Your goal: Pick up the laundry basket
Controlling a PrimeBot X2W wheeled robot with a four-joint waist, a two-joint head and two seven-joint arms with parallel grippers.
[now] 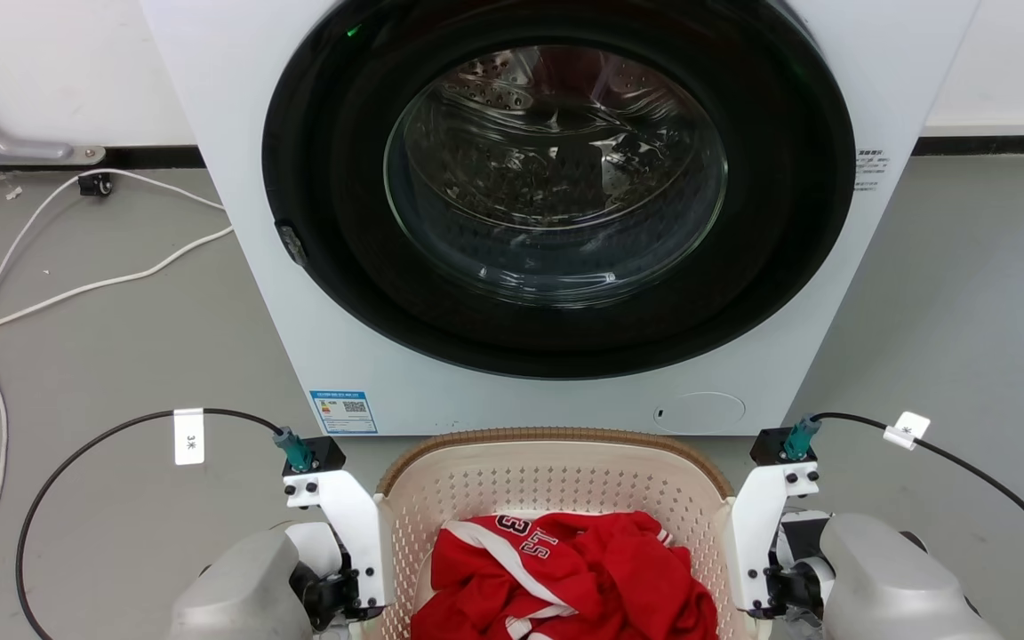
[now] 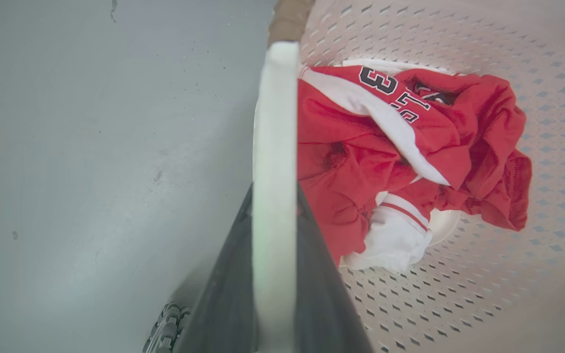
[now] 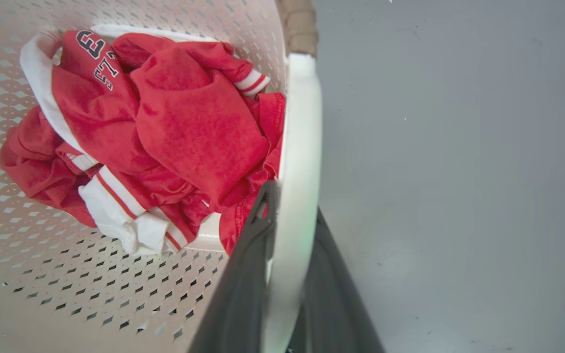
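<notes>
Right gripper (image 3: 292, 206) clamps laundry basket (image 3: 66, 279) handle (image 3: 302, 122).

The laundry basket (image 1: 556, 476) sits just before the washing machine (image 1: 521, 404), clothes (image 1: 565, 578) inside it, left tool (image 2: 275, 191) and right tool (image 3: 292, 201) flanking.

Head view looks down; both wrist views closely share the laundry basket (image 1: 565, 484).
</notes>
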